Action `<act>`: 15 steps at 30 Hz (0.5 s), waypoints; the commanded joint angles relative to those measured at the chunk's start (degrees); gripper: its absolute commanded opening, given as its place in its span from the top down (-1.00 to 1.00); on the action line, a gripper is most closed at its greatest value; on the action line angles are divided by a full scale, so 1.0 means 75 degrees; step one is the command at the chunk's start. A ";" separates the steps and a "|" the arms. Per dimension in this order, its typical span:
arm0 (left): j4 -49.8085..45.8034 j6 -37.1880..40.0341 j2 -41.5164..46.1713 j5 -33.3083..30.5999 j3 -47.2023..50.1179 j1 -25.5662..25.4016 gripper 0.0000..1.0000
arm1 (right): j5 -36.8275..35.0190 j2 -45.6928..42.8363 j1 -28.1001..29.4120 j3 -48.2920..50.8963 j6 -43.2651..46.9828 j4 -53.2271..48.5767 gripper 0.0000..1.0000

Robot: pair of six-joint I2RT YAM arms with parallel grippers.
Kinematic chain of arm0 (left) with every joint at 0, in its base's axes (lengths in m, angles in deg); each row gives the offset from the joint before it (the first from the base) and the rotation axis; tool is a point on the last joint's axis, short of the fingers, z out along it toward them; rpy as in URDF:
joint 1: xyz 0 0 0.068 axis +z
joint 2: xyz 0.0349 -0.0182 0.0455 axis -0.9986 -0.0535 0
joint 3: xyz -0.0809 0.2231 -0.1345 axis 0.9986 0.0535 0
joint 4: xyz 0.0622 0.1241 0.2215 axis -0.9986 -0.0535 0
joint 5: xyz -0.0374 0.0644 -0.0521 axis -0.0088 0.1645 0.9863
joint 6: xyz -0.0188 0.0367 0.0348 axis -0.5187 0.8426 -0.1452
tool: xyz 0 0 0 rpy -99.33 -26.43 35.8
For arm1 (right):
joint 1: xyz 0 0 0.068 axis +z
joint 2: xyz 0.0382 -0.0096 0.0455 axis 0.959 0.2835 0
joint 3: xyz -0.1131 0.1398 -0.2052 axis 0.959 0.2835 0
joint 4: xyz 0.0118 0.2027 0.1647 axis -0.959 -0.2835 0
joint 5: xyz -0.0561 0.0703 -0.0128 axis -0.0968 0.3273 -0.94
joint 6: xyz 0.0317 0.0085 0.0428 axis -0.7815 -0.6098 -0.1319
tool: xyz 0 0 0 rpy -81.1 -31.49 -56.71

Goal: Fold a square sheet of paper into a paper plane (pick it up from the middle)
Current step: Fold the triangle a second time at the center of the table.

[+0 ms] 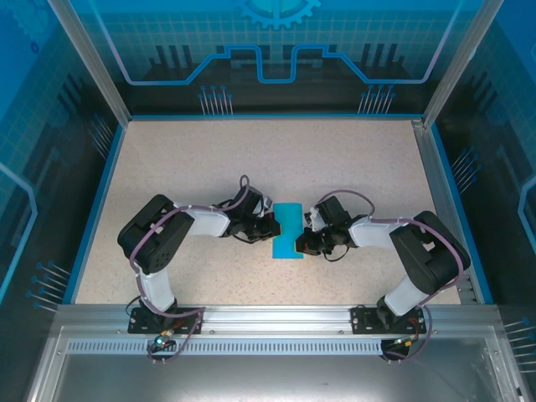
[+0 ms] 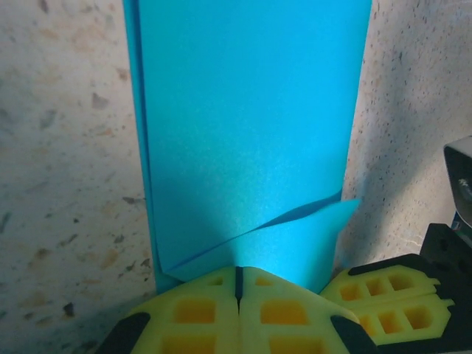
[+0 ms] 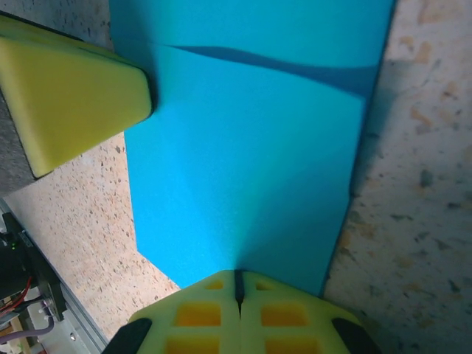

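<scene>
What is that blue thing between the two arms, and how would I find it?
Start at the speckled beige table and look at its middle, where the left gripper and right gripper meet. Between them sits the paper, a folded strip pinched at both sides. It is the one bright cyan patch on the beige; the grippers beside it are dark.

You had a speckled beige table (image 1: 209,151) in front of you, trimmed with a thin blue border (image 1: 268,116). Aluminium posts (image 1: 89,59) rose at its far corners, and an aluminium rail (image 1: 268,315) ran along the near edge. Translucent blue panels (image 1: 335,33), printed with a grid, a gear (image 1: 276,8) and circuit-like lines, closed in the back and both sides. Light fell bright and even across the tabletop, while the panels looked darker towards the floor.
</scene>
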 commanded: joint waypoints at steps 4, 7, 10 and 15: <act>-0.0656 0.0140 -0.0175 -0.0483 -0.0129 -0.0010 1.00 | 0.0108 -0.0456 0.0004 -0.0315 -0.0142 -0.0488 0.99; -0.0736 0.0192 -0.0164 -0.0502 -0.0170 -0.0010 1.00 | 0.0122 -0.0403 0.0170 -0.0690 -0.0165 -0.0504 0.98; -0.0729 0.0174 -0.0164 -0.0500 -0.0169 -0.0008 1.00 | -0.0078 -0.0061 0.0260 -0.1081 -0.0152 -0.0627 0.98; -0.0629 0.0090 -0.0199 -0.0453 -0.0176 -0.0001 1.00 | -0.0176 0.0753 0.0364 -0.1353 -0.0409 -0.0291 0.98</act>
